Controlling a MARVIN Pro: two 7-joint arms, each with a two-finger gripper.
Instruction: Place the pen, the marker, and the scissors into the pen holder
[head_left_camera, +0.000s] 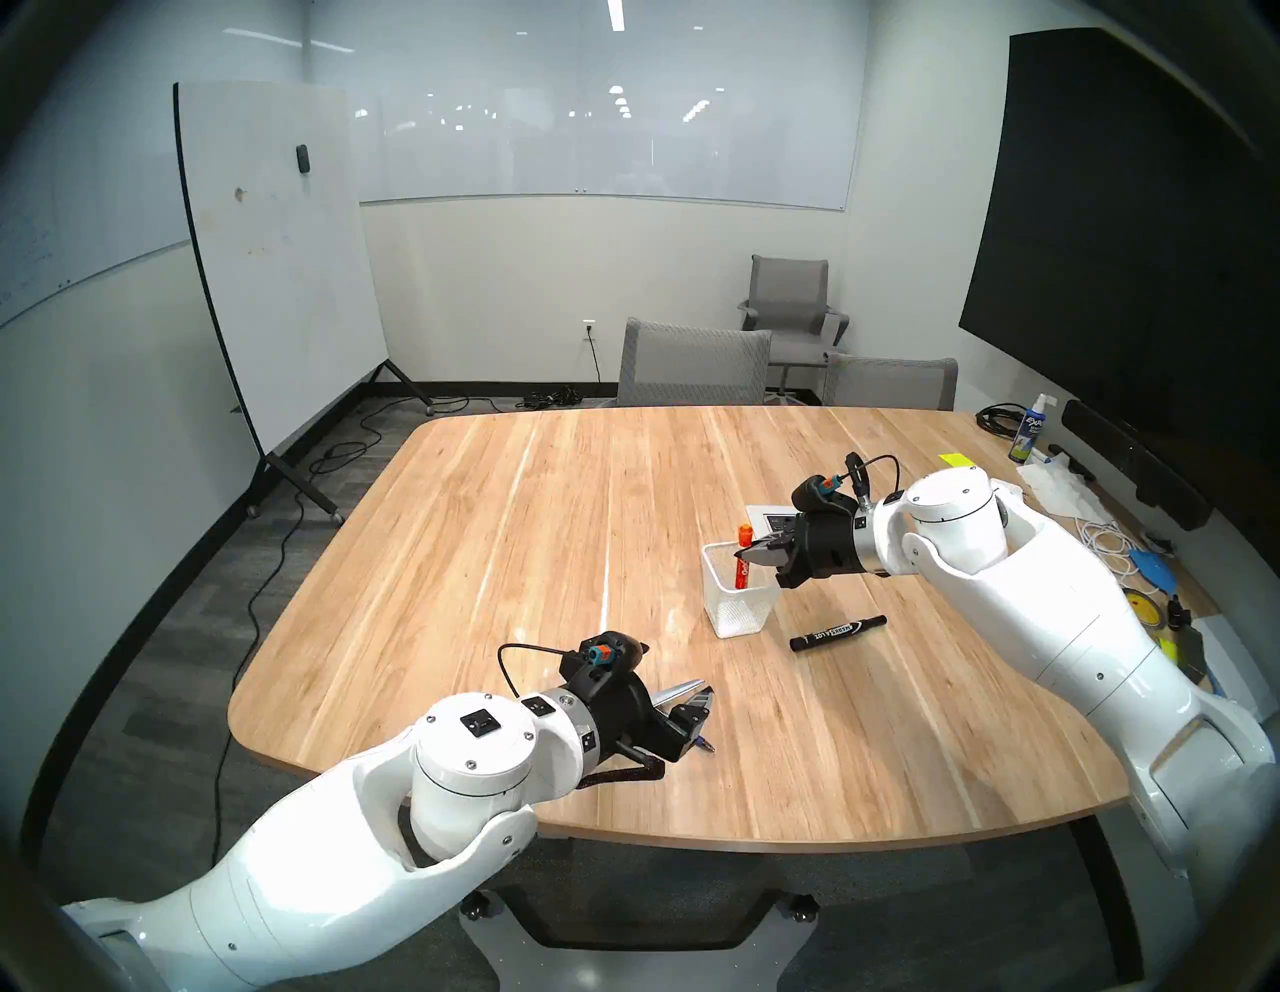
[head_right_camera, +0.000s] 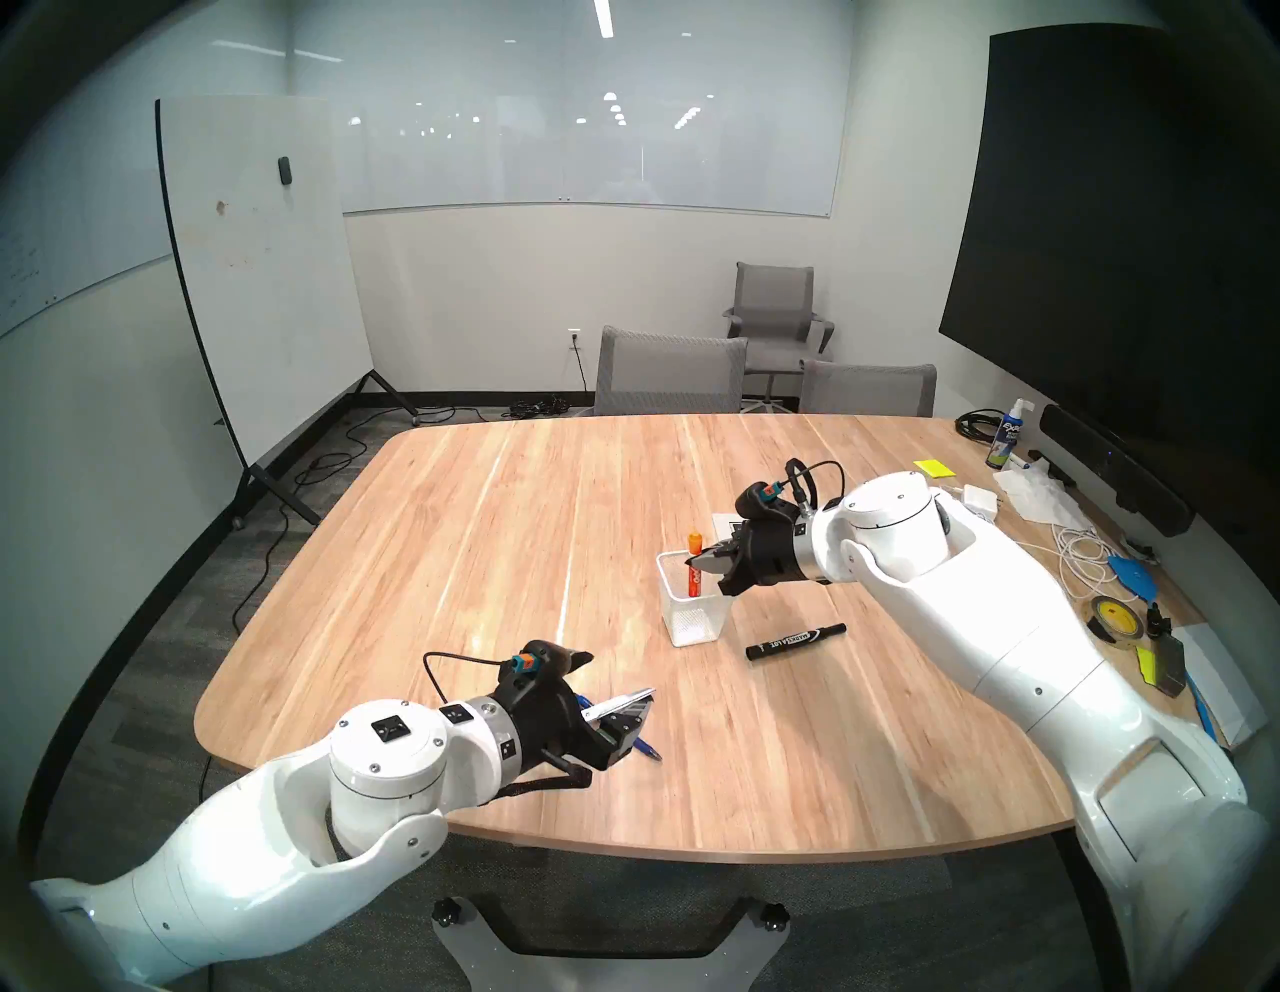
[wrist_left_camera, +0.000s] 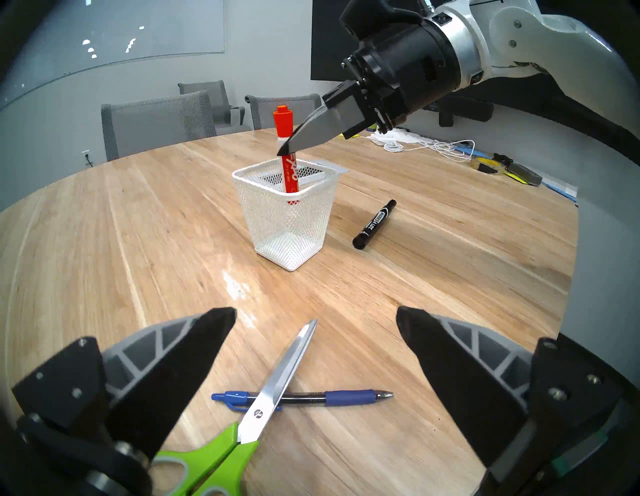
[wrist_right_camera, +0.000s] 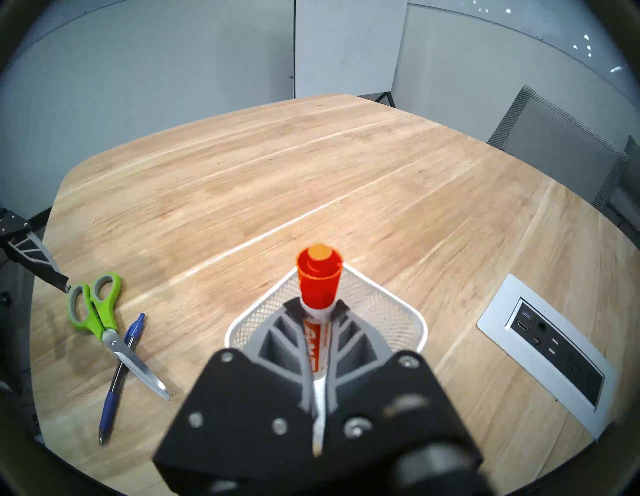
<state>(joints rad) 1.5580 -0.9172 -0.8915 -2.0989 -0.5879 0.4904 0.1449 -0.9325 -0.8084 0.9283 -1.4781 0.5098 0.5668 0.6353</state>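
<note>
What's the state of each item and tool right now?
orange marker: upright, lower end inside pen holder, gripped by right tool
pen holder: upright on table
black marker: lying capped beside holder
scissors: closed, lying across pen
pen: flat under scissors
left tool: open, empty
right tool: shut on orange marker

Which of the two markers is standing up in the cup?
The orange-capped marker, pinched by the right hand, stands in the white mesh pen holder. The black marker lies flat on the table beside it.

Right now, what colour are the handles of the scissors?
Lime green with grey inner loops; the scissors show best in the right wrist view.
</note>
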